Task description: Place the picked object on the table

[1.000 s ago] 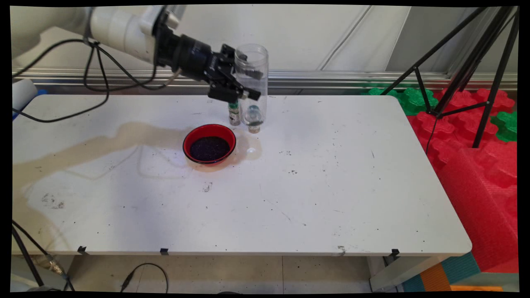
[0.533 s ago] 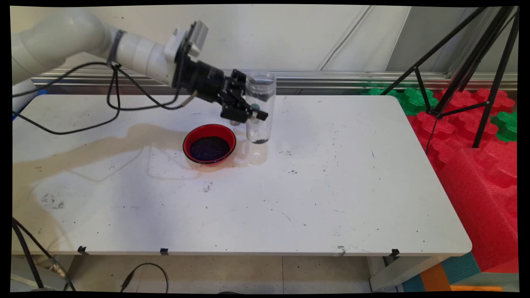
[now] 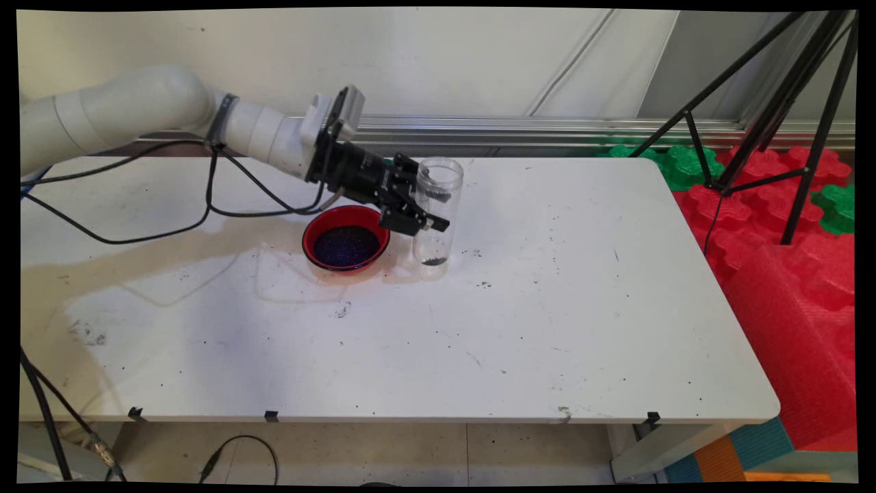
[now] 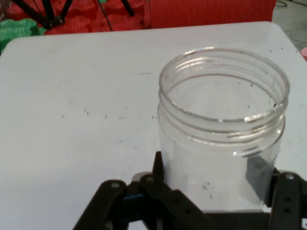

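The claw (image 3: 426, 218) grips a clear jar (image 3: 436, 209) upright and has lowered it over the last second to the desk (image 3: 547, 308), just right of the red bowl (image 3: 346, 238).

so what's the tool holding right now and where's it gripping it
The tool holds the clear plastic jar, its fingers closed on opposite sides of the jar's wall at about mid-height, below the threaded open mouth. The jar is upright beside the red bowl.

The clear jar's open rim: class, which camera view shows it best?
The hand view: the clear jar is large in the picture's right half, its threaded rim seen from above between the hand's fingers. The main view shows it small, side-on, upright beside the red bowl.
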